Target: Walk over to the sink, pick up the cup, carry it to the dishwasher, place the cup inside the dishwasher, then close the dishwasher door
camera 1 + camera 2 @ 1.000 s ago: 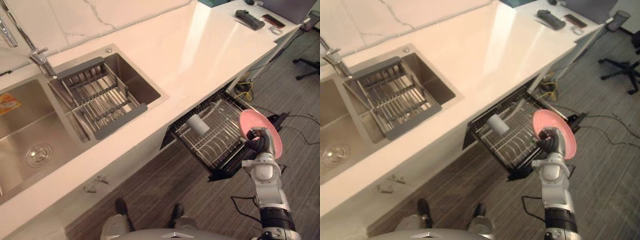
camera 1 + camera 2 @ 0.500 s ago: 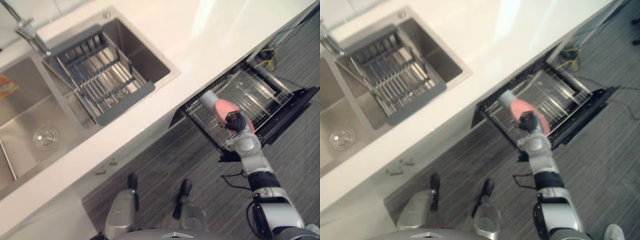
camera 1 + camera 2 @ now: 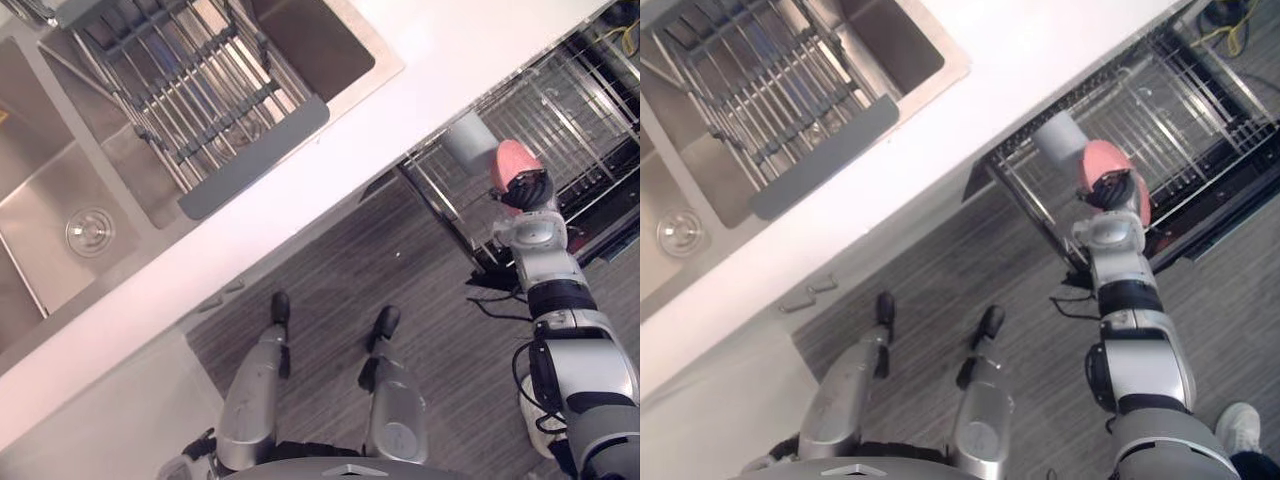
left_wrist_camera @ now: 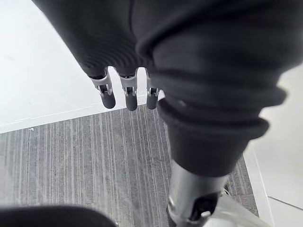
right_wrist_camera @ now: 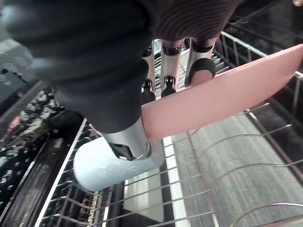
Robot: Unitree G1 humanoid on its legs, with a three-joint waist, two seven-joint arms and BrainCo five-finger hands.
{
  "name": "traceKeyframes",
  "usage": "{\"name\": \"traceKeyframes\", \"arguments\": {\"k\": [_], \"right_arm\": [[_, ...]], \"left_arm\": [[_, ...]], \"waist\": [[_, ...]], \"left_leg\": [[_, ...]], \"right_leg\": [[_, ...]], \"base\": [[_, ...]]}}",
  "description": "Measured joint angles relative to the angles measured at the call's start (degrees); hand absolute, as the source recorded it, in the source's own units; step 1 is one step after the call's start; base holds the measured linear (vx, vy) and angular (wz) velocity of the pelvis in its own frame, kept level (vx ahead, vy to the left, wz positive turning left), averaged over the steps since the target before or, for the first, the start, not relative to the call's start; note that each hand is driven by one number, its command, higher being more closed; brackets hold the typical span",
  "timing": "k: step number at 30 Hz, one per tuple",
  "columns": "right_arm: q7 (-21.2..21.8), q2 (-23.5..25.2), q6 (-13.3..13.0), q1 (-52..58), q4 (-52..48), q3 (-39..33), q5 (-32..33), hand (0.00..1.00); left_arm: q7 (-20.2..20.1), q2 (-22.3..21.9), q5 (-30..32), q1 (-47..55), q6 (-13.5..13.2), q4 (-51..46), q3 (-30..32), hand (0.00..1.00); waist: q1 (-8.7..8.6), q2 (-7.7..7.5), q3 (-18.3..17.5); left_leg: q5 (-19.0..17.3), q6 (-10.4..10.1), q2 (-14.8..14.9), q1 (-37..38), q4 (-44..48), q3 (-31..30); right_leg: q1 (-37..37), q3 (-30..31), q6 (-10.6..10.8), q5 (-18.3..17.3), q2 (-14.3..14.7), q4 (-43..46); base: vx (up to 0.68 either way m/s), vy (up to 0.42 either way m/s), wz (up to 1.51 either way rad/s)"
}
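Note:
My right hand [image 3: 528, 188] is shut on a pink plate [image 3: 507, 163], thumb under it and fingers [image 5: 169, 66] curled over its rim [image 5: 222, 94]. It holds the plate tilted over the pulled-out wire rack [image 3: 565, 105] of the dishwasher. A pale cup [image 3: 468, 140] lies on its side in that rack, just beside the plate [image 3: 1105, 160] and beyond my fingers. My left hand [image 4: 129, 92] hangs over the grey floor with straight fingers and holds nothing.
The white counter [image 3: 420, 60] runs above the dishwasher. The steel sink [image 3: 90, 200] with a grey-framed drying rack [image 3: 190, 95] lies to my left. The dark dishwasher door [image 3: 1230, 200] is folded down. A person's white shoe [image 3: 1240, 428] stands at lower right.
The camera has tilted down towards the floor. My right hand has brought the pink plate from the door's outer edge in over the rack, next to the cup.

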Motion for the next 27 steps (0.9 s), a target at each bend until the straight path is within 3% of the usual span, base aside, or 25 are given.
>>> {"name": "traceKeyframes", "arguments": {"k": [4,7,8,11,14,27], "right_arm": [[-1.5,-0.9,2.5,-2.4,1.6,0.2,1.9,1.00],[-2.3,-1.4,5.8,-3.8,3.4,0.5,4.9,1.00],[-2.3,-1.4,6.8,-3.9,4.3,0.5,6.3,0.00],[-2.4,-1.4,8.5,-3.9,6.7,-0.8,8.5,0.00],[-2.5,-1.4,8.5,-3.8,8.4,-1.9,10.3,0.00],[-2.5,-1.0,6.5,-3.8,8.6,-2.0,12.5,0.00]], "left_arm": [[-0.4,0.0,-1.5,-0.9,-0.1,0.4,-1.1,0.00],[-0.8,0.2,-1.7,-1.6,-0.2,0.4,-1.9,0.00],[-0.8,0.2,-1.7,-1.7,-0.2,0.4,-2.0,0.00],[-0.8,0.0,-2.4,-1.8,-0.2,0.4,-2.2,0.00],[-0.8,0.0,-2.7,-2.0,-0.3,0.6,-2.2,0.00],[-0.8,0.1,-2.7,-3.9,-0.6,0.7,-2.3,0.00]], "waist": [[-0.15,1.06,0.5],[-0.06,1.43,0.7],[0.00,1.49,0.7],[-0.03,1.89,0.9],[-0.16,2.20,1.0],[0.65,2.66,1.1]], "left_leg": [[0.3,0.0,-0.1,-1.0,0.0,-0.1],[0.5,0.0,-0.1,-1.9,-0.1,0.0],[0.5,0.1,-0.1,-2.1,-0.2,0.1],[0.6,0.1,-0.2,-2.3,-0.2,0.0],[0.8,0.0,-0.3,-3.0,-0.1,-0.7],[2.2,-0.2,-0.2,-1.0,-2.3,-0.3]], "right_leg": [[-1.2,0.0,-0.1,0.1,-0.1,0.3],[-2.3,0.1,-0.1,0.1,-0.1,0.4],[-2.5,0.2,-0.1,0.2,-0.1,0.4],[-2.7,0.2,-0.2,0.2,-0.2,0.2],[-2.9,-0.2,-0.2,0.3,-0.2,0.1],[-2.5,0.2,-0.5,0.6,-0.2,0.4]], "base": [[0.00,0.000,0.00],[0.00,0.000,0.00],[0.00,0.000,0.00],[0.00,0.000,0.00],[0.01,-0.016,0.06],[0.00,-0.004,-0.02]]}}
